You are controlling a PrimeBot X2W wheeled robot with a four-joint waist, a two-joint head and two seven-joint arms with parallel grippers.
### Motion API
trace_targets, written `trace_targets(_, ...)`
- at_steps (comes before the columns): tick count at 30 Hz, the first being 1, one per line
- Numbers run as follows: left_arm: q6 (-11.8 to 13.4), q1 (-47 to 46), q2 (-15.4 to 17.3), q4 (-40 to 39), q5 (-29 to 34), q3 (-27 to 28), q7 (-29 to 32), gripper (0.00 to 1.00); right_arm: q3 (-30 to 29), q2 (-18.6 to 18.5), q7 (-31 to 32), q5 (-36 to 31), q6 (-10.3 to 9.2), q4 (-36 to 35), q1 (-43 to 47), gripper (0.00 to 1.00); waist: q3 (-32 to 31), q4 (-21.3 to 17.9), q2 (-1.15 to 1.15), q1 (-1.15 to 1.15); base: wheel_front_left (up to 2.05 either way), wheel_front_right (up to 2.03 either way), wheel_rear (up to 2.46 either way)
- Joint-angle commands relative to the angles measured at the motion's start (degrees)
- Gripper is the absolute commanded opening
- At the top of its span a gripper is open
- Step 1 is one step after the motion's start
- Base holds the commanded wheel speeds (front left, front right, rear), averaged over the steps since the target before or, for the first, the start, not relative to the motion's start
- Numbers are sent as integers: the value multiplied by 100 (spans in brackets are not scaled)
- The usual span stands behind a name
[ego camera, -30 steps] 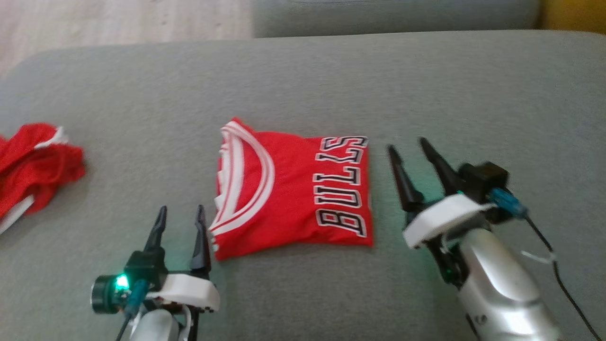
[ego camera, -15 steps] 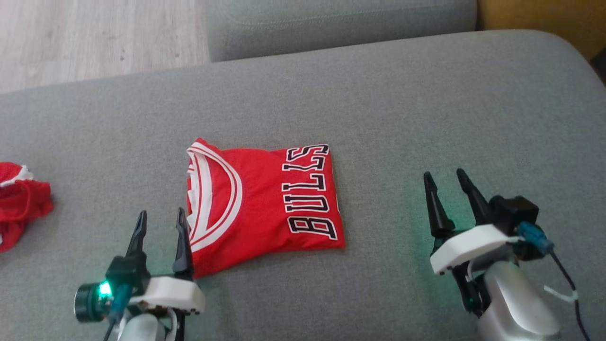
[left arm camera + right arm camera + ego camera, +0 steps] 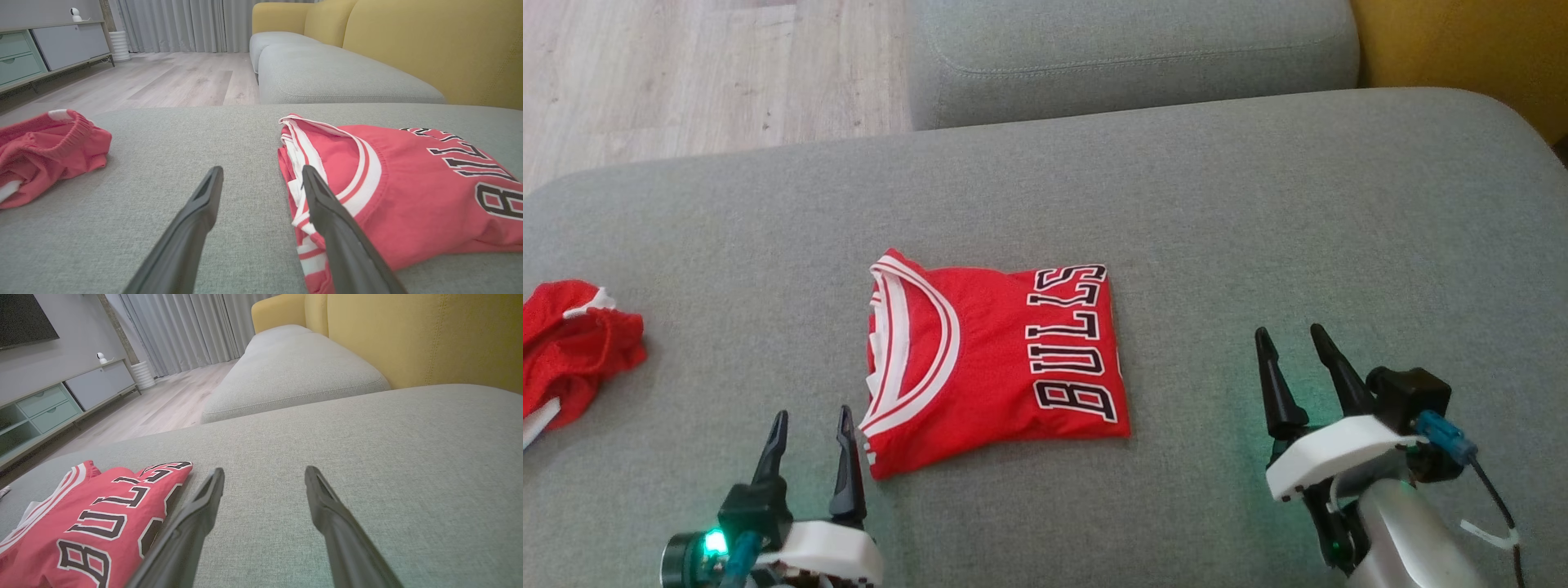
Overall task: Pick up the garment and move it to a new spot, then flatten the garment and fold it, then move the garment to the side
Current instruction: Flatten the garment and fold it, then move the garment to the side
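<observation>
While all fingers (image 3: 848, 465) were held spread, the folded jersey (image 3: 996, 351) was found just beside the left gripper (image 3: 813, 412) and well apart from the right gripper (image 3: 1288, 329).

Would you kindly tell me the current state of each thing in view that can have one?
Jersey: folded, lying flat on the grey cushion, lettering up.
Second red garment: crumpled, unfolded, off to the left.
Left gripper: open, empty, beside the jersey's collar end.
Right gripper: open, empty, apart from the jersey.
</observation>
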Motion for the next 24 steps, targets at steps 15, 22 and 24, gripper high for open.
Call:
trace_targets(15, 40, -508, 38, -257, -192, -330, -55, 100, 1519, 50, -70, 1198, -4, 239, -1063, 100, 683, 494, 0, 0, 0, 0, 0)
trace_targets(22, 67, -636, 38, -238, -254, -516, -55, 100, 1963, 50, -70, 1410, -4, 1028, -1529, 100, 869, 881, 0, 0, 0, 0, 0)
trace_targets(24, 88, -655, 38, -248, -261, -552, -55, 100, 2093, 50, -48, 1456, -4, 1393, -1599, 100, 906, 974, 0, 0, 0, 0, 0)
